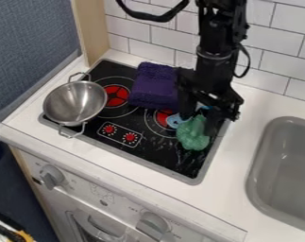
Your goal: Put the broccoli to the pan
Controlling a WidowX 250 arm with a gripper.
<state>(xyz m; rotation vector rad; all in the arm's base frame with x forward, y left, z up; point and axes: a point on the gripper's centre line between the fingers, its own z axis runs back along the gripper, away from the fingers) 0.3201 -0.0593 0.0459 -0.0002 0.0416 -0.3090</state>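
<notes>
Green broccoli (pixel 193 134) at the gripper (pixel 200 120), steel pan (pixel 76 104) across the stove (pixel 169 160)

You have the broccoli at the right side of the stove, directly below the gripper. You cannot tell from this view whether the gripper is open or has hold of it, so treat the grasp as unproven. Getting a sound hold looks like the step in hand: centre on the bulk of the broccoli, close gently, since it may be soft, and test with a small lift before you travel.

Mind the light-blue piece (pixel 174 121) just beside it; it could get caught and come along. The purple towel (pixel 156 85) lies folded behind and between you and the pan, so lift well above it or swing round its front.

The pan sits at the stove's left side, upright, with one loop handle (pixel 80 75) towards the wall (pixel 142 29) and another (pixel 71 132) at the front. Come down over the middle and release low; a knock on the rim or a handle could tip it. The sink (pixel 287 163) is off to the right, away from your path.
</notes>
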